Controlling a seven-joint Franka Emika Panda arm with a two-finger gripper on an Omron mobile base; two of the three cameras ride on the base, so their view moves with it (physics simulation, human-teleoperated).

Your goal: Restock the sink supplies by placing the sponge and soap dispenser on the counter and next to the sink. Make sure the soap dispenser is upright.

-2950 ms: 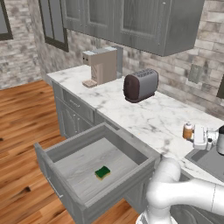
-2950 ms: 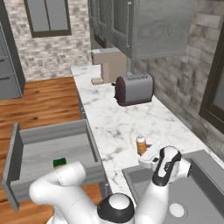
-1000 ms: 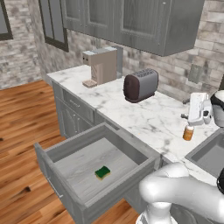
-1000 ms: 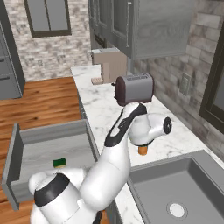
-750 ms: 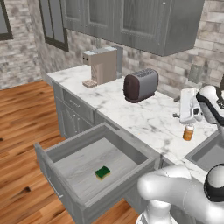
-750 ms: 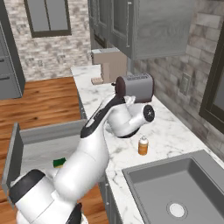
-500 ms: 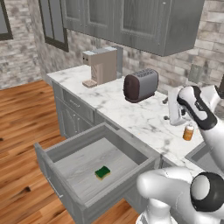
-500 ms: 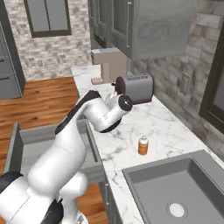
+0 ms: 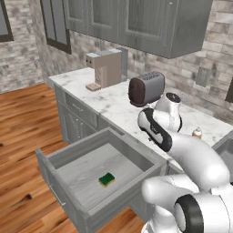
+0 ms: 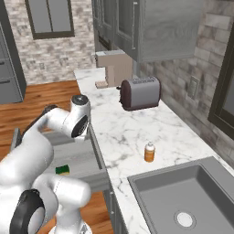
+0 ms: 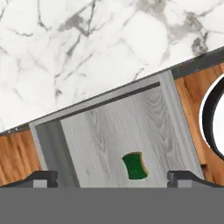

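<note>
In the hand view my gripper (image 11: 113, 177) is open, looking down from high above into the open drawer (image 11: 78, 144). The sponge (image 11: 134, 166), green side up, lies on the drawer's pale bottom, between my two fingertips (image 11: 43, 178) in the picture but far below them. It is also visible in the base views, the sponge (image 9: 107, 179) near the drawer's front and the sponge (image 10: 63, 170) beside my arm. The orange soap dispenser (image 10: 149, 152) stands upright on the marble counter (image 10: 123, 132), just left of the sink (image 10: 183, 201). My arm partly hides the soap dispenser (image 9: 197, 133).
A dark toaster (image 10: 139, 93) and a beige coffee machine (image 10: 114, 68) stand farther back on the counter. Wall cabinets (image 9: 136, 22) hang above. The drawer (image 9: 68, 157) juts out over the wooden floor (image 9: 22, 136).
My arm has swung away from the soap dispenser beside the sink, left across the counter, to above the open drawer. The dispenser stays upright and the gripper stays open.
</note>
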